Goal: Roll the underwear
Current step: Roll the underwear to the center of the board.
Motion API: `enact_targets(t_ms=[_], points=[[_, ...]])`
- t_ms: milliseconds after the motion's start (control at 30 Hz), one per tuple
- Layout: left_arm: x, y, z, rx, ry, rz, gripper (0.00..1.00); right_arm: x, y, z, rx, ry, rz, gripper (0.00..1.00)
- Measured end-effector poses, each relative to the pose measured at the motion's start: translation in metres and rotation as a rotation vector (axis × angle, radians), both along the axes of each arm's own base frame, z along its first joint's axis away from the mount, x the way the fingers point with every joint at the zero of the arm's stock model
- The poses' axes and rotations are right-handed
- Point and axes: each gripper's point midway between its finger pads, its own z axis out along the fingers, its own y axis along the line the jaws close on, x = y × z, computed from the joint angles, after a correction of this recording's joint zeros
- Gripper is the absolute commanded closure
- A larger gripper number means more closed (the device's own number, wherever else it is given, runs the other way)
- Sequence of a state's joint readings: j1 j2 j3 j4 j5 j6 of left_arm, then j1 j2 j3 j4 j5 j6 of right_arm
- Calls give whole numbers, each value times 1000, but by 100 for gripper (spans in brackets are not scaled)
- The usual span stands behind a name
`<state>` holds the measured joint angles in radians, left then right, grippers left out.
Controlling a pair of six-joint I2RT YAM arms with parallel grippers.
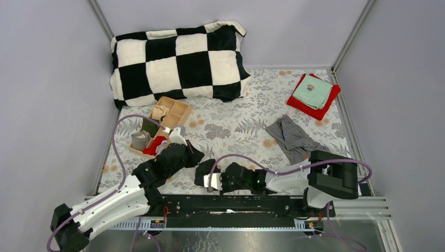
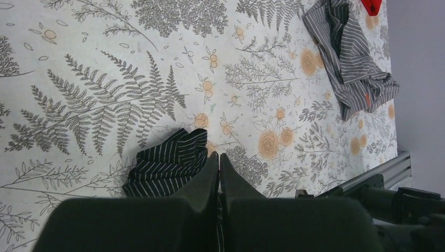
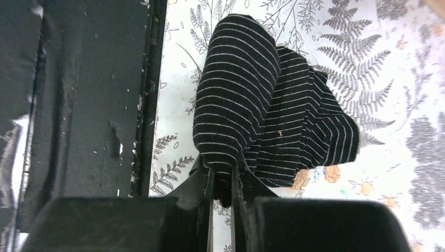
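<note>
Right tool (image 3: 221, 176) pinches the rolled black shorts (image 3: 236, 94); left tool (image 2: 219, 160) is clenched but empty. Pulling could unroll the loose layers

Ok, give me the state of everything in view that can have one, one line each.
black boxers, partly rolled and bunched, held by the right gripper
grey boxers, crumpled, lying loose, not rolled
left gripper, shut and empty
right gripper, shut on the rolled part
teal cloth, folded, on the red cloth
red cloth, folded, under the teal cloth
wooden tray, compartments partly filled
</note>
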<state>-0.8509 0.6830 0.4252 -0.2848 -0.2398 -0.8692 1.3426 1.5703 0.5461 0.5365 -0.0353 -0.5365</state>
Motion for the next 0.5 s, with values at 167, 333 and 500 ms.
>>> enact_targets(t_ms=[167, 333, 500], points=[[-7, 8, -11, 14, 21, 4, 99, 1, 3, 3, 9, 196, -60, 99], [-14, 15, -16, 1, 40, 18, 99, 1, 3, 2, 32, 370, -113, 97], [-15, 17, -6, -39, 17, 30, 100, 2, 7, 1, 46, 554, -166, 95]])
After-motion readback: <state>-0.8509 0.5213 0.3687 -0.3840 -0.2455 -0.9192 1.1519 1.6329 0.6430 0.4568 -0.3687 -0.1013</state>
